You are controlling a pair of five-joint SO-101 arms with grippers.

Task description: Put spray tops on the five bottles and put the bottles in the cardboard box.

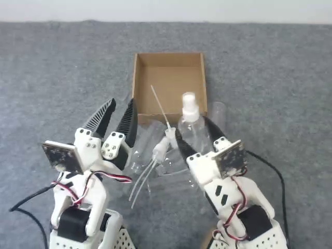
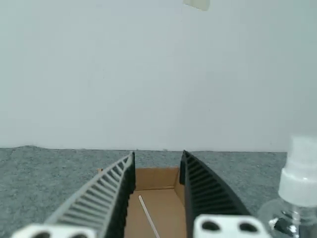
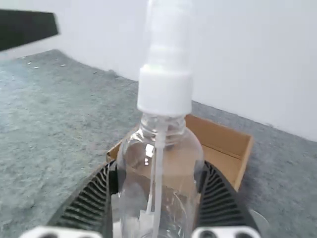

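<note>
The cardboard box [image 1: 168,62] stands open at the table's far middle, also seen in the left wrist view [image 2: 156,177] and right wrist view [image 3: 223,144]. My right gripper [image 1: 193,128] [image 3: 158,168] is shut on a clear bottle [image 1: 193,132] [image 3: 158,198], held upright just in front of the box. A white spray top [image 1: 189,101] [image 3: 166,84] [image 2: 299,171] sits on its neck. My left gripper [image 1: 122,102] [image 2: 158,156] is open, with nothing between its fingers, beside the box's near left corner. Loose spray tops [image 1: 161,149] with long tubes lie between the arms.
Clear bottles without tops lie on the grey carpet: one by the left gripper [image 1: 139,155], one between the arms [image 1: 174,167], another right of the box [image 1: 219,111]. One spray top's tube [image 1: 158,104] leans into the box. Cables trail near both arm bases.
</note>
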